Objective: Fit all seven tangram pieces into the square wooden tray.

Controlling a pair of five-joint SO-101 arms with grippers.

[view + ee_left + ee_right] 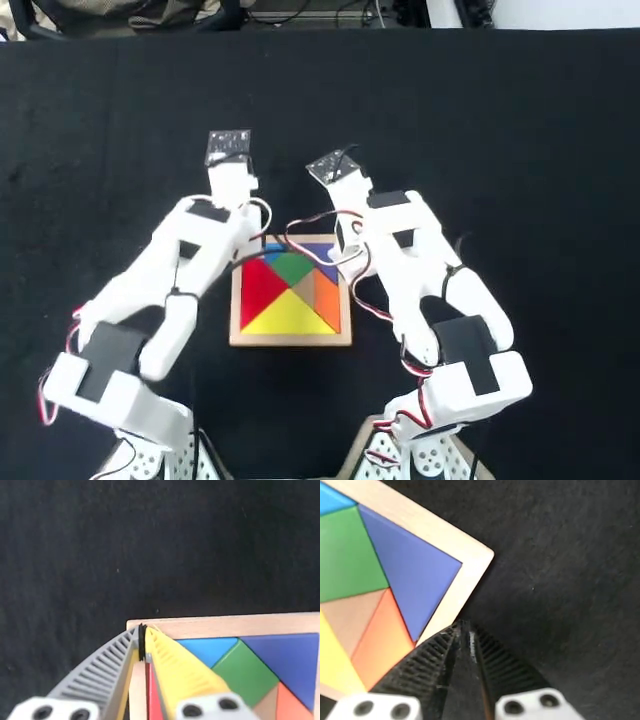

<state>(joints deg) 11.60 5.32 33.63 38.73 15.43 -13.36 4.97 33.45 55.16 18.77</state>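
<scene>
We see the square wooden tray (290, 340) lying flat on the black table (520, 130), between the two white arms. All seven pieces lie inside the tray, edge to edge. The red triangle (258, 285) fills the side of the tray nearest the left arm (185, 265). The yellow triangle (290, 316) runs along the side of the tray toward the arm bases. The orange parallelogram (387, 645) sits against the side nearest the right arm (415, 265). Along the far side of the tray, the light blue triangle (207, 650) and the dark blue triangle (290, 660) flank the green square (245, 670). The tan piece (350, 625) sits in the middle of the tray, touching the green square and the orange parallelogram. The left claw (142, 632) has its grey and yellow fingers brought together at the tips, with nothing clamped. The tips sit at the tray's far corner on the red triangle's side, and we cannot tell whether they touch the rim. The right claw (465, 627) has its black fingers together as well, holding nothing. Its tips are just outside the tray's rim, beside where the orange parallelogram meets the dark blue triangle.
</scene>
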